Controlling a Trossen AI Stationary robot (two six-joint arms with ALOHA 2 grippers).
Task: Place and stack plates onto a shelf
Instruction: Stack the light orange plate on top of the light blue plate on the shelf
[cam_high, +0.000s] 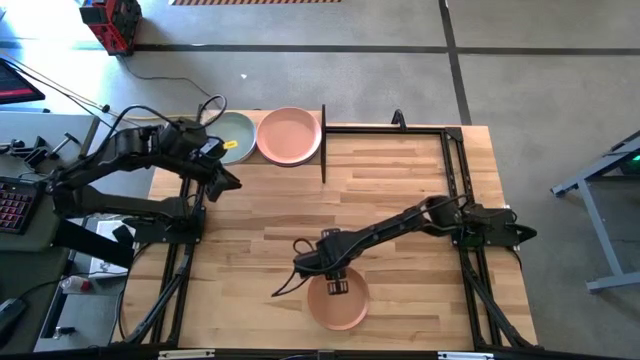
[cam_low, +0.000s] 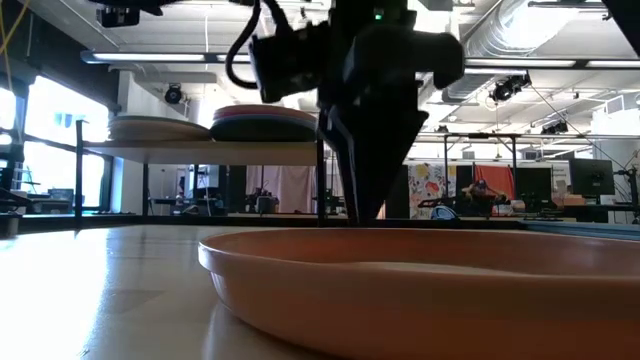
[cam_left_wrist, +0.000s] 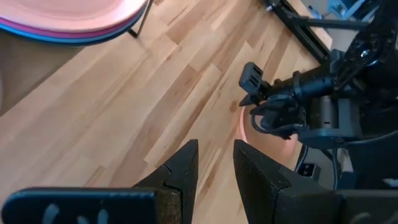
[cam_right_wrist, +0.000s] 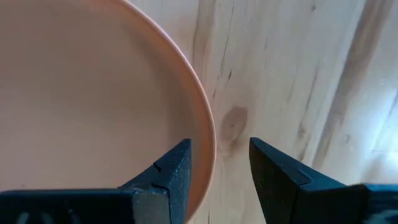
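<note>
No readable text, labels or nos. anywhere tbh; far wall art maybe has lettering, too blurry.

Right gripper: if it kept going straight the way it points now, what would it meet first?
The right gripper, open, straddles the rim of the peach-orange plate; going straight on, it would probably meet that rim first, then the tabletop. Depth is unclear.

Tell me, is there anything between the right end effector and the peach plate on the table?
Nothing visible. The right end effector is open right at the peach plate, one finger inside the rim and one outside it on the table. The left end effector waits near the shelf.
</note>
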